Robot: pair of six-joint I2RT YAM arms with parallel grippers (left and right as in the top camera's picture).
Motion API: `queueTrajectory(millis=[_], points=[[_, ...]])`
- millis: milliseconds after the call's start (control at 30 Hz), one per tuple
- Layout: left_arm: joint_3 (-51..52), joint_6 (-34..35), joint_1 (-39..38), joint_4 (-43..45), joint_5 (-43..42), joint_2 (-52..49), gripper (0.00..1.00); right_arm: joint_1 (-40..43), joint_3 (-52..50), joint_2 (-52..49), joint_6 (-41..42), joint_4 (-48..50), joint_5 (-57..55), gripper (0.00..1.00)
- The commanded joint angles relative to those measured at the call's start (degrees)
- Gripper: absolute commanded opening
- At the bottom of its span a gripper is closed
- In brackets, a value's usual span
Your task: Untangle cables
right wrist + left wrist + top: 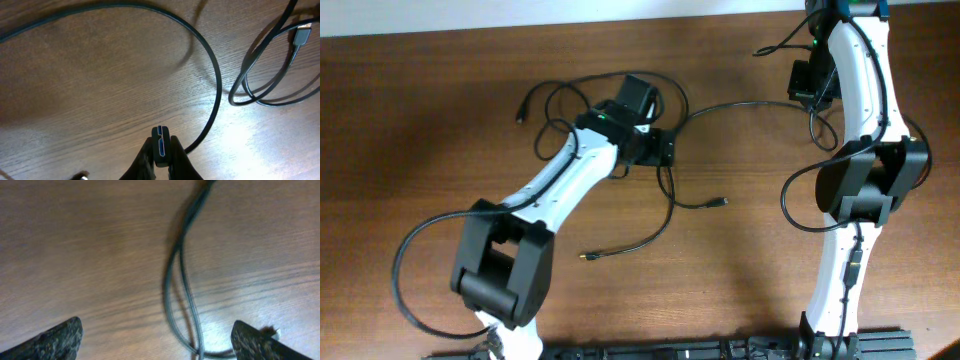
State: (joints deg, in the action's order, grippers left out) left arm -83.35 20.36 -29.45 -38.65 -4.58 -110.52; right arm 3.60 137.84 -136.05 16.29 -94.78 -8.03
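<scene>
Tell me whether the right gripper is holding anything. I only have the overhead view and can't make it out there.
Observer: Yes. The right wrist view shows the right gripper shut on a black plug with a blue insert.
Operator: And the left one?
Observer: The left gripper is open, its fingers wide apart. Two cable strands lie on the table between them, unclamped.
Operator: Any free plug near the right gripper?
Observer: One. A silver-tipped plug lies loose on the wood, toward the upper right of the right wrist view.
</scene>
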Motion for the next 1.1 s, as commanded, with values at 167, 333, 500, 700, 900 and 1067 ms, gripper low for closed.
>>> queueTrajectory(millis=[167,333,500,700,900,1067], points=[[-0.2,-0.7,-5.8,6.8,-0.2,-7.7,0.74,-0.3,0.8,1.4,0.0,-0.2,-0.1,0.04],[-0.2,-0.7,-7.9,8.0,-0.2,-11.0,0.59,-0.3,0.8,1.4,0.0,-0.4,-0.1,0.04],[-0.2,-0.7,-8.4,8.1,-0.2,-11.3,0.44,-0.2,0.8,1.4,0.0,-0.4,-0.1,0.04],[0.5,-0.7,-9.2,7.2,-0.1,-11.4,0.47,-0.2,0.8,1.4,0.0,-1.0,-0.1,0.04],[0.9,-0.7,-9.4,7.0,2.3,-11.4,0.14,-0.2,0.8,1.4,0.0,-1.1,-0.1,0.04],[-1.2,-1.2,-5.1,1.5,7.4,-5.8,0.0,-0.2,0.8,1.4,-1.5,-1.6,-0.2,0.04]])
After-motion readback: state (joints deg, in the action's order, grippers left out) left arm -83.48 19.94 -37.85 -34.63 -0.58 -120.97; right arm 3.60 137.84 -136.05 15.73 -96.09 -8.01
